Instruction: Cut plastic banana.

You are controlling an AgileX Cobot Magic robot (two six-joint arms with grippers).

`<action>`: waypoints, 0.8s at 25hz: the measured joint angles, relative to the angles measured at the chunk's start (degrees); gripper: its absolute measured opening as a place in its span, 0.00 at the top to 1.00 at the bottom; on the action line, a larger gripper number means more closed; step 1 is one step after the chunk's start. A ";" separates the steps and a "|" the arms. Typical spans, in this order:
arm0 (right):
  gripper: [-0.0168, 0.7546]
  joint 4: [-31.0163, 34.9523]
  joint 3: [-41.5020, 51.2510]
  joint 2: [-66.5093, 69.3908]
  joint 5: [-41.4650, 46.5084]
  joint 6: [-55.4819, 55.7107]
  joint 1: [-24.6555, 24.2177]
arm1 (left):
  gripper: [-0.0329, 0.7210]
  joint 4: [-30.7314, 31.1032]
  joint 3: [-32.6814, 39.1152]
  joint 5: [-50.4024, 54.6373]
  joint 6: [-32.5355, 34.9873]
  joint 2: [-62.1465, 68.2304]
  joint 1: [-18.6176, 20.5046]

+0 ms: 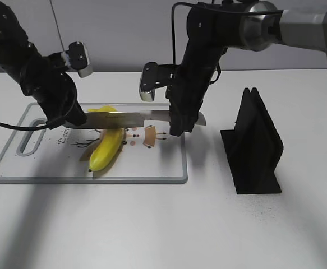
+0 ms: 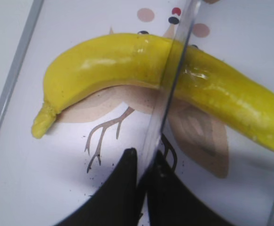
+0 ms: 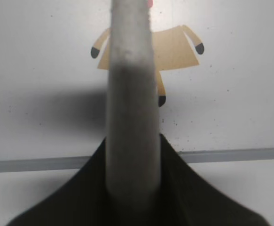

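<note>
Both the left gripper (image 2: 144, 162) and right gripper (image 3: 132, 155) clamp the knife (image 1: 135, 117) above the seemingly light, slick banana (image 2: 141, 70).

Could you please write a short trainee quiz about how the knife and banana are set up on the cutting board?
1. True or false: both grippers hold the knife at once.
2. Which part of the plastic banana does the blade cross?
A) its stem tip
B) near its middle
C) not at all
3. Fill in: the black knife stand sits to the ____ of the cutting board in the exterior view.

Key:
1. True: the left gripper and the right gripper each clamp one end.
2. B
3. right
</note>
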 joint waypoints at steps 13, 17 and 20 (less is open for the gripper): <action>0.73 -0.57 -6.33 0.87 5.38 0.46 0.05 | 0.91 0.09 0.18 -0.45 -0.18 -0.91 0.04; 0.73 -0.75 -8.44 0.98 7.45 1.78 0.38 | 0.91 0.74 1.16 -1.15 -0.60 -2.65 0.04; 0.73 -0.69 -9.27 0.04 9.12 2.48 0.46 | 0.91 1.63 1.22 -1.05 -0.60 -5.42 0.04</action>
